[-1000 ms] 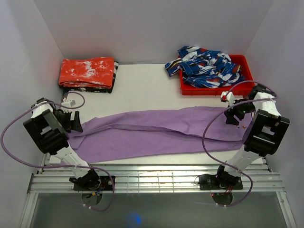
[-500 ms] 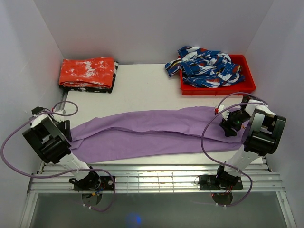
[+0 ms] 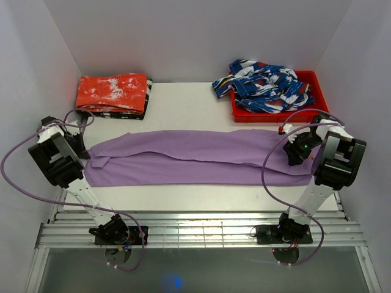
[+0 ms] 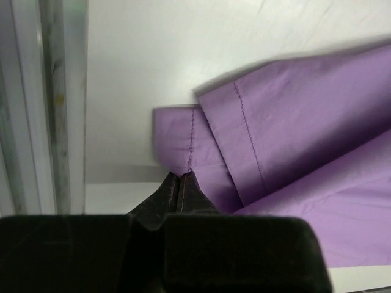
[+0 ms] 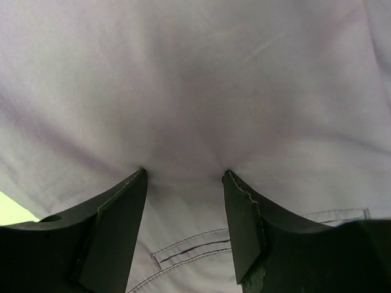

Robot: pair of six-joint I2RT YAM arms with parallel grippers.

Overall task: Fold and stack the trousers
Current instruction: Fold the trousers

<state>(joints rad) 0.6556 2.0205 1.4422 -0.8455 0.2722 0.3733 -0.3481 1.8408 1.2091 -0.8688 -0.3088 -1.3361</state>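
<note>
Pinches the leg hem of the trousers point(image 3: 189, 160) in the clenched left hand point(image 4: 183, 178), right at its tip. Poises the right hand point(image 5: 183, 177) released, spread directly over the waist end. Stretches the long axis hand to hand across the table point(image 3: 183, 110); likely folds end to end.

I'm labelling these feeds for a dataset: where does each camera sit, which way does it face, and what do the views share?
Top external: fixed above and behind the robot, looking down at the table; the left arm and right arm show, bases at the bottom.
Left wrist: on the left arm, looking along the left end effector, shut on a hem of the trousers.
Right wrist: on the right arm, looking past the open right end effector onto lilac cloth.
Shared: all three show the trousers.
</note>
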